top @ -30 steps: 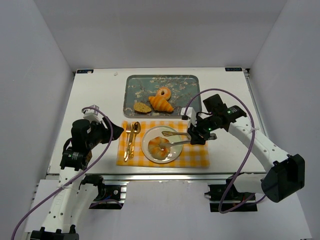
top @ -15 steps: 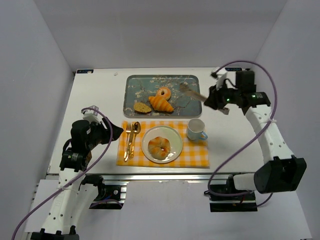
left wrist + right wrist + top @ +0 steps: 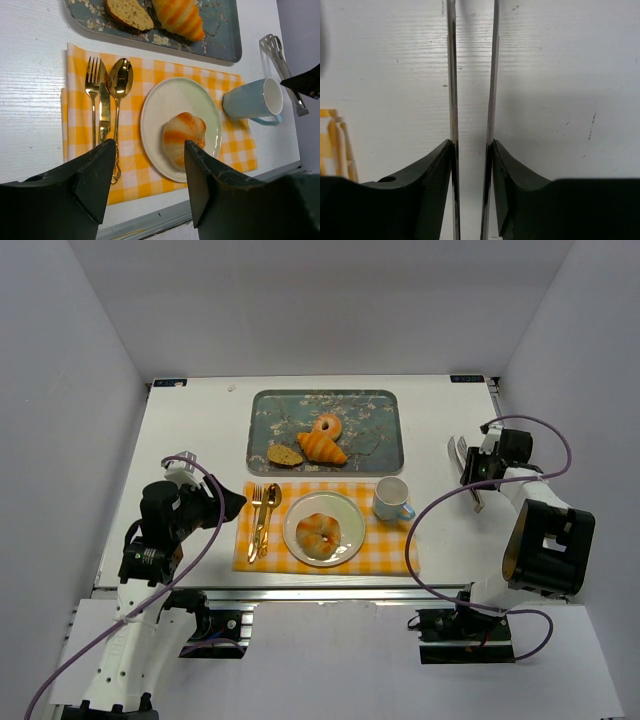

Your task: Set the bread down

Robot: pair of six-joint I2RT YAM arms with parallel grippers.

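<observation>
Left wrist: my left end effector (image 3: 147, 165), jaws wide and empty, idle, frames the plate (image 3: 165, 97). The bread (image 3: 184, 136) sits on it, so placing looks done. Right wrist: my right end effector (image 3: 470, 155) squeezes both arms of the tongs (image 3: 452, 90) over bare counter (image 3: 560, 75). Top external and left wrist both show them right of the cup (image 3: 392, 500).

1. The bread (image 3: 184, 136), centre of my left wrist view: golden-orange with paler cream streaks.
2. The plate (image 3: 170, 97): plain white.
3. The cloth (image 3: 76, 125): yellow-and-white check.
4. The tray (image 3: 222, 42), along the top: grey-blue with pale blossoms.
5. The cup (image 3: 245, 105): pale blue, white inside.
6. The cutlery (image 3: 120, 80): gold.
7. The tongs (image 3: 451, 75): bright silver against the white table (image 3: 560, 75).
8. My left gripper (image 3: 150, 142), at the bottom: black.
</observation>
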